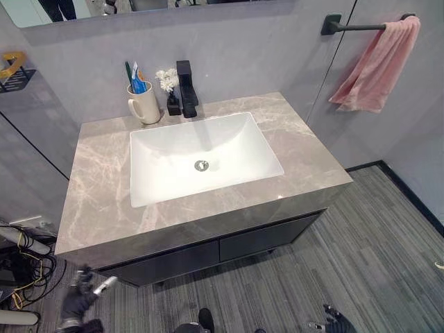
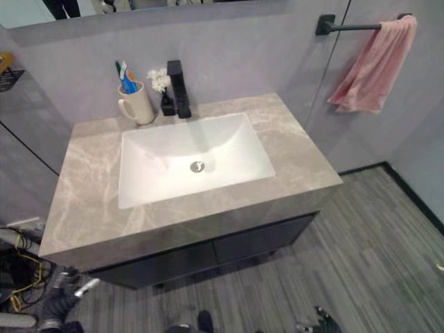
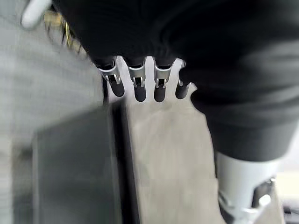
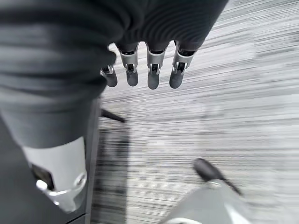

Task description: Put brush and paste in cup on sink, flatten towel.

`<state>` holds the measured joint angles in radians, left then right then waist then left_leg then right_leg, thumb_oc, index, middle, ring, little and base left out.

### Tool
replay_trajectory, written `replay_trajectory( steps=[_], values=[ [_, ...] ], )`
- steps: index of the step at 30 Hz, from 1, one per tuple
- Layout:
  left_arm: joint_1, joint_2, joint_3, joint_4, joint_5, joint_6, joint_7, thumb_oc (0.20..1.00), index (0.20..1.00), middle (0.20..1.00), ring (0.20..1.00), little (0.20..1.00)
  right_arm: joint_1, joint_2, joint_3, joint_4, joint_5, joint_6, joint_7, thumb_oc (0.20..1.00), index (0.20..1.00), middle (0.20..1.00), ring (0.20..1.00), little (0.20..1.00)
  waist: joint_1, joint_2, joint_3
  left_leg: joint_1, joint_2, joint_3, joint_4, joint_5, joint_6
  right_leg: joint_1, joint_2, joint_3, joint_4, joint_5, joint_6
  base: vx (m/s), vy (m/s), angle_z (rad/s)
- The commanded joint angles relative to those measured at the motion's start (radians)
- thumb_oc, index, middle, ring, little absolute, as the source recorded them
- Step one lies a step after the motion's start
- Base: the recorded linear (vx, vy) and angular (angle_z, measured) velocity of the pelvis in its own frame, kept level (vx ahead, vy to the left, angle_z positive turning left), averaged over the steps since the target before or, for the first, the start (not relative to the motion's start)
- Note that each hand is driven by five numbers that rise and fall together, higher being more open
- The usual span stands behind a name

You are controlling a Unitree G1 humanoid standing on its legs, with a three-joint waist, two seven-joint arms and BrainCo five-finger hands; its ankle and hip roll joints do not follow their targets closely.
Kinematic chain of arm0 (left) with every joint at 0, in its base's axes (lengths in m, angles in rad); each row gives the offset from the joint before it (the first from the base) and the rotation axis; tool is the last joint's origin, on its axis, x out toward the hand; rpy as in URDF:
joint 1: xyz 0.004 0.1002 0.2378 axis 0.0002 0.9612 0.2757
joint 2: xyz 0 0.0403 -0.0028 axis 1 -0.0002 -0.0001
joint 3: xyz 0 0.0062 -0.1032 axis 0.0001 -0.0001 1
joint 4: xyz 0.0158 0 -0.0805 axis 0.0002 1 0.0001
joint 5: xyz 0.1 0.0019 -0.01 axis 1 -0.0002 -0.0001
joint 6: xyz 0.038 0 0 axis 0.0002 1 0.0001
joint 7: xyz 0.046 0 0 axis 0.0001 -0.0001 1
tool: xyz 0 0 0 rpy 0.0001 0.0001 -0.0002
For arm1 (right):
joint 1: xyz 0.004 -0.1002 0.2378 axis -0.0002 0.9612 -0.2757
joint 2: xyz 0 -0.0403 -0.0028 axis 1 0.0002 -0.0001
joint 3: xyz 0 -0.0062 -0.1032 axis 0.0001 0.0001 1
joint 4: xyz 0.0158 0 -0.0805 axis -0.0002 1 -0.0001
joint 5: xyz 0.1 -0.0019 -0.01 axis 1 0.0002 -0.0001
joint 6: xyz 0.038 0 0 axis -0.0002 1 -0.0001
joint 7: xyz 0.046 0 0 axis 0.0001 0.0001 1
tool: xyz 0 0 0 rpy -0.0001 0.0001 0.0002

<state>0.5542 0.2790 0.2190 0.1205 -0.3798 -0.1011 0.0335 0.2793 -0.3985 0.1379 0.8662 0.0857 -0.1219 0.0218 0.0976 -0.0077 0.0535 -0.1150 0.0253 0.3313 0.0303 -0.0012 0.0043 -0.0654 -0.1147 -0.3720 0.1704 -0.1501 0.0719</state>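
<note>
Brush and paste are already being carried upright in the cup at the bench's back; the soft, light towel, bunched on its rail, is best taken by its lower hem, both hands hanging low, fingers relaxed and empty.

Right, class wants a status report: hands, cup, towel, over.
Both hands, left and right, open, low, empty. Brush and paste already in cup. Towel bunched on rail. Nothing blocking.

Grey marble-look vanity top fills the middle, dark drawer fronts below at 6 o'clock. Smooth grey wall runs across 12 o'clock, mirror edge above. Striped grey carpet spreads at 4 o'clock.
</note>
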Motion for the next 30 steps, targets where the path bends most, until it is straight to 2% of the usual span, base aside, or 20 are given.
replay_trajectory(
  steps=[1, 4, 7, 13, 14, 17, 18, 19, 23, 24, 26, 27, 30],
  values=[
    [-0.006, 0.008, 0.054, -0.095, 0.043, -0.100, 0.081, 1.000, 1.000, 1.000, 1.000, 1.000, -0.061, -0.046, -0.024, 0.018, 0.023, -0.027, -0.014, 1.000, 1.000, 1.000, 1.000, 1.000, 0.010, -0.017, 0.011, -0.026, -0.064, -0.121, 0.040, -0.019, 0.007, 0.096, 0.060, -0.016, -0.128, 0.013, 0.010, -0.09, -0.118, 0.23],
    [0.002, -0.027, 0.091, -0.080, 0.039, -0.118, 0.120, 1.000, 1.000, 1.000, 1.000, 1.000, -0.060, -0.059, -0.011, 0.023, 0.014, -0.028, -0.007, 1.000, 1.000, 1.000, 1.000, 1.000, 0.026, -0.019, 0.019, -0.049, -0.065, -0.134, 0.057, -0.002, -0.012, 0.120, 0.067, -0.033, -0.169, 0.019, 0.000, -0.08, -0.100, 0.30],
    [0.003, -0.041, 0.078, -0.083, 0.027, -0.121, 0.117, 1.000, 1.000, 1.000, 1.000, 1.000, -0.084, -0.081, 0.001, 0.000, 0.005, -0.028, -0.010, 1.000, 1.000, 1.000, 1.000, 1.000, 0.038, -0.013, 0.033, -0.072, -0.061, -0.145, 0.080, 0.018, -0.028, 0.133, 0.070, -0.044, -0.183, 0.022, -0.008, -0.08, -0.067, 0.19],
    [0.015, -0.010, -0.067, -0.091, -0.008, -0.098, 0.013, 1.000, 1.000, 1.000, 1.000, 1.000, -0.128, -0.118, 0.002, -0.088, 0.036, -0.036, -0.021, 1.000, 1.000, 1.000, 1.000, 1.000, 0.010, 0.012, 0.043, -0.079, -0.058, -0.151, 0.085, 0.037, -0.034, 0.140, 0.083, -0.038, -0.188, 0.019, -0.026, -0.07, -0.039, 0.16],
    [0.019, 0.009, -0.104, -0.097, 0.005, -0.094, -0.011, 1.000, 1.000, 1.000, 1.000, 1.000, -0.136, -0.120, 0.000, -0.112, 0.049, -0.042, -0.023, 1.000, 1.000, 1.000, 1.000, 1.000, 0.002, 0.020, 0.050, -0.089, -0.051, -0.137, 0.086, 0.061, -0.026, 0.129, 0.084, -0.045, -0.188, 0.037, -0.031, -0.15, -0.008, -0.04],
    [0.019, 0.045, -0.179, -0.091, 0.005, -0.080, -0.060, 1.000, 1.000, 1.000, 1.000, 1.000, -0.131, -0.124, 0.007, -0.156, 0.062, -0.052, -0.017, 1.000, 1.000, 1.000, 1.000, 1.000, -0.014, 0.024, 0.057, -0.097, -0.044, -0.136, 0.110, 0.051, -0.025, 0.121, 0.087, -0.022, -0.186, 0.041, -0.032, -0.12, -0.046, -0.35],
    [-0.009, 0.119, -0.288, -0.092, 0.029, -0.072, -0.103, 1.000, 1.000, 1.000, 1.000, 1.000, -0.157, -0.122, 0.032, -0.151, 0.078, -0.067, -0.023, 1.000, 1.000, 1.000, 1.000, 1.000, -0.002, 0.011, 0.090, -0.133, -0.067, -0.300, 0.177, 0.026, -0.044, 0.080, 0.084, 0.049, -0.162, 0.056, -0.030, -0.11, -0.115, -0.46],
    [-0.035, 0.156, -0.337, -0.080, 0.047, -0.065, -0.119, 1.000, 1.000, 1.000, 1.000, 1.000, -0.165, -0.107, 0.048, -0.133, 0.084, -0.071, -0.025, 1.000, 1.000, 1.000, 1.000, 1.000, 0.011, 0.002, 0.099, -0.134, -0.083, -0.430, 0.186, 0.011, -0.047, 0.069, 0.090, 0.110, -0.148, 0.060, -0.024, -0.08, -0.111, -0.28],
    [-0.076, 0.214, -0.377, -0.050, 0.087, -0.069, -0.126, 1.000, 1.000, 1.000, 1.000, 1.000, -0.168, -0.092, 0.074, -0.114, 0.096, -0.076, -0.022, 1.000, 1.000, 1.000, 1.000, 1.000, 0.017, -0.010, 0.104, -0.141, -0.131, -0.626, 0.201, 0.009, -0.043, 0.059, 0.117, 0.233, -0.153, 0.072, -0.020, 0.04, -0.023, -2.09],
    [-0.090, 0.220, -0.381, -0.045, 0.091, -0.073, -0.122, 1.000, 1.000, 1.000, 1.000, 1.000, -0.176, -0.088, 0.080, -0.101, 0.099, -0.076, -0.025, 1.000, 1.000, 1.000, 1.000, 1.000, 0.018, -0.010, 0.101, -0.146, -0.145, -0.678, 0.192, 0.022, -0.044, 0.051, 0.124, 0.267, -0.158, 0.082, -0.017, 0.04, 0.031, -0.98],
    [-0.109, 0.219, -0.384, -0.014, 0.103, -0.082, -0.111, 1.000, 1.000, 1.000, 1.000, 1.000, -0.192, -0.081, 0.096, -0.090, 0.099, -0.078, -0.025, 1.000, 1.000, 1.000, 1.000, 1.000, 0.031, -0.007, 0.101, -0.144, -0.170, -0.751, 0.169, 0.040, -0.046, 0.044, 0.143, 0.326, -0.160, 0.091, -0.014, 0.03, 0.048, -0.87],
    [-0.116, 0.219, -0.384, -0.004, 0.104, -0.085, -0.110, 1.000, 1.000, 1.000, 1.000, 1.000, -0.198, -0.079, 0.098, -0.087, 0.103, -0.080, -0.024, 1.000, 1.000, 1.000, 1.000, 1.000, 0.034, -0.007, 0.101, -0.134, -0.175, -0.767, 0.161, 0.041, -0.046, 0.041, 0.149, 0.349, -0.160, 0.095, -0.014, 0.03, 0.058, -0.95],
    [-0.118, 0.216, -0.383, 0.011, 0.104, -0.097, -0.109, 1.000, 1.000, 1.000, 1.000, 1.000, -0.181, -0.076, 0.087, -0.095, 0.111, -0.083, -0.021, 1.000, 1.000, 1.000, 1.000, 1.000, 0.027, -0.001, 0.093, -0.096, -0.156, -0.737, 0.126, 0.036, -0.040, 0.045, 0.156, 0.377, -0.161, 0.097, -0.011, 0.02, 0.096, -1.10]
  ],
)
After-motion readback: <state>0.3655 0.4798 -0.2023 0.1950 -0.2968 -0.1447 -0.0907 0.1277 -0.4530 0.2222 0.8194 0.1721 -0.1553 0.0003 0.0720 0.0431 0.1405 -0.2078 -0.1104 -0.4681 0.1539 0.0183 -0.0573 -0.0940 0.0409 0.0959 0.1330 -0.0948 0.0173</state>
